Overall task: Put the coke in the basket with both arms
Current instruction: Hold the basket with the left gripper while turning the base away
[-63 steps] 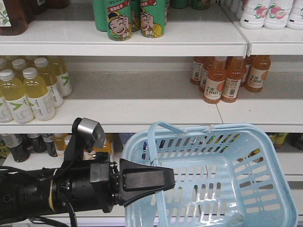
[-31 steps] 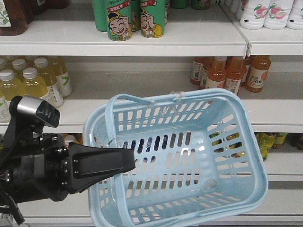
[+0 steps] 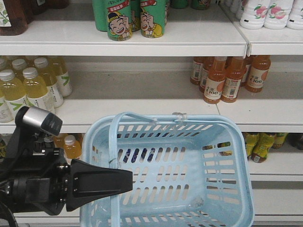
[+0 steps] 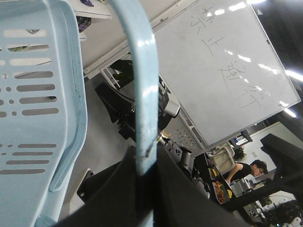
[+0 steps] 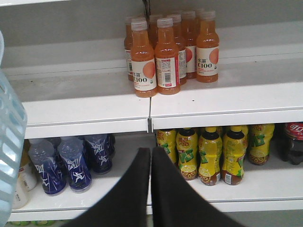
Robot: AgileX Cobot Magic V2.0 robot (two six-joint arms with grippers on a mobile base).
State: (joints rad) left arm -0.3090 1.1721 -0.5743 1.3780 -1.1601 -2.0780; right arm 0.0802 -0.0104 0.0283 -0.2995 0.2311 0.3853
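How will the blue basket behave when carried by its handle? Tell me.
Likely light: the basket looks empty, its walls mostly slots. Probably swings and tilts, since the left gripper pinches only one thin handle. That handle may flex once loaded.

- Shop-like: white shelves (image 3: 142, 109) stocked with rows of bottled drinks (image 5: 161, 56) above and beyond the fingers (image 5: 132, 198).
- Handwritten whiteboard (image 4: 222, 71) suggesting a lab mock-up.

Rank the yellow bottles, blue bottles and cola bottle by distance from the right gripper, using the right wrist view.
1. Yellow bottles: lower shelf, just right of the right gripper.
2. Blue bottles: same shelf, off to the left.
3. Cola bottle: same shelf, far right edge.
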